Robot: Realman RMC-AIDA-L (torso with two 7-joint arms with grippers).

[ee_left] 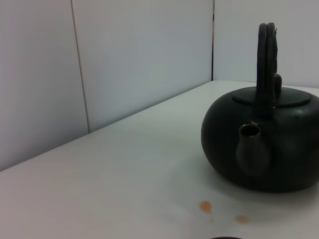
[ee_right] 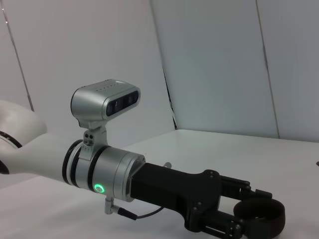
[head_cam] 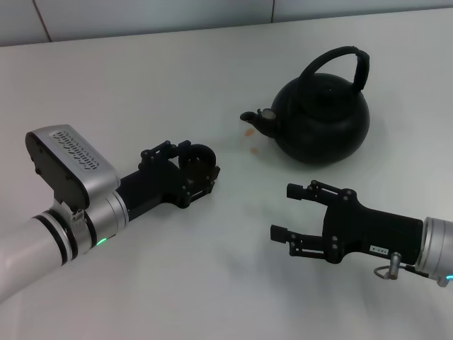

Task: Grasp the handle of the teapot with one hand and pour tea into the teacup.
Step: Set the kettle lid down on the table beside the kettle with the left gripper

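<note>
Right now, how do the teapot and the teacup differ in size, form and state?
The teapot is far bigger than the teacup. The teapot has an arched handle and a spout; the teacup is low, round and handleless. The teapot stands free on the table, with the right gripper open short of it; the teacup sits between the fingers of the left gripper. Both are black.

I see the teapot [head_cam: 322,120], round and matte black, standing upright on the white tabletop, its short spout [head_cam: 253,119] pointing toward my left side. Its handle [head_cam: 345,62] arches tall over the lid, thicker and wrapped on the far side. The teacup [head_cam: 198,160], small, dark and low, sits between the left gripper's [head_cam: 203,166] fingers, apparently held.
</note>
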